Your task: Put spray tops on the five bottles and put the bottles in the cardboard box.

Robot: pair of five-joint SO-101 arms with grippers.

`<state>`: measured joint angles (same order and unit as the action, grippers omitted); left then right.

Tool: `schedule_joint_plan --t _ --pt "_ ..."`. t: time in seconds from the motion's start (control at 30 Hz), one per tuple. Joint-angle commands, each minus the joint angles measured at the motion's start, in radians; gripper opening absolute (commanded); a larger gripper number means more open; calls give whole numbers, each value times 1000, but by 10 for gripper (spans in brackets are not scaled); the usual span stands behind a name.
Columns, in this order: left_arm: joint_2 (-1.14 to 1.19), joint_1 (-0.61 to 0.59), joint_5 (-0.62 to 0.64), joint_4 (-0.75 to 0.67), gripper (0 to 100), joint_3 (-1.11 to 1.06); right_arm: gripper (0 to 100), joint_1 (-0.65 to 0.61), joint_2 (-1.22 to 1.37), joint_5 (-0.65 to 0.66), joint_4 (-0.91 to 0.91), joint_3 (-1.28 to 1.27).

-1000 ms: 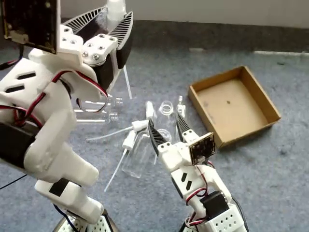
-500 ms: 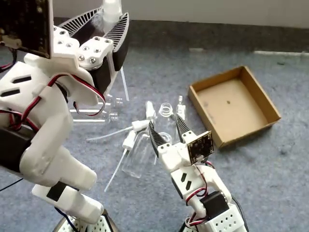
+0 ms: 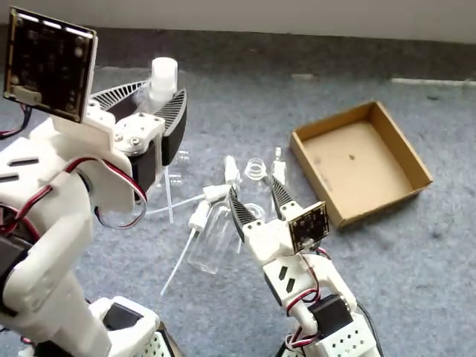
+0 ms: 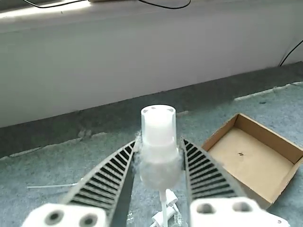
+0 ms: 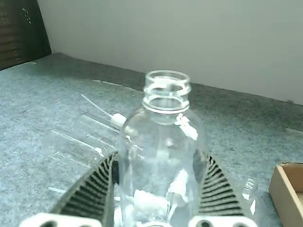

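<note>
Left pincer [image 3: 158, 91] clenched on a white plastic spray top [image 3: 163, 73], high above the grey worktop [image 3: 416, 282].
Right pincer [image 3: 253, 186] grasps an upright clear open-necked bottle [image 5: 163, 151]; the brown cardboard box [image 3: 357, 167] sits nearby, and a second clear bottle [image 3: 210, 239] lies flat.

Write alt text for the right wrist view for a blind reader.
A clear bottle, uncapped and upright, is held in the right gripper. Behind it, more clear bottles and a spray top lie on grey carpet, with a corner of the cardboard box off to one side.

cardboard box [image 3: 361, 160] open above, loose bottles [image 3: 212, 238] cluttering middle
</note>
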<state>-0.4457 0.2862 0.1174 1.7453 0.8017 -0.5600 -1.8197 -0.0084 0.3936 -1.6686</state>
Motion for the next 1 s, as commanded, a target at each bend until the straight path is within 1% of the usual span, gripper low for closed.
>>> schedule_joint_plan --t 0.0,0.1,0.23,0.53,0.67,0.73,0.83,0.97 --pt "-105 15 3 -126 5 -188 92 -2 -19 0 2 -125" --pt "-148 16 3 -219 5 -334 92 -2 -19 0 2 -125" --pt "-191 16 3 -404 5 -559 92 -2 -19 0 2 -125" --pt "-335 21 3 -965 5 -1040 92 -2 -19 0 5 -125" --pt "-420 93 3 -1177 5 -1207 92 -2 -19 2 47 -125" --pt "-461 151 3 -1252 5 -1265 92 -2 -19 2 56 -125" --pt "-507 222 3 -1327 5 -1328 92 -2 -19 2 59 -125" --pt "-535 223 3 -1422 5 -1402 92 -2 -19 2 61 -124"
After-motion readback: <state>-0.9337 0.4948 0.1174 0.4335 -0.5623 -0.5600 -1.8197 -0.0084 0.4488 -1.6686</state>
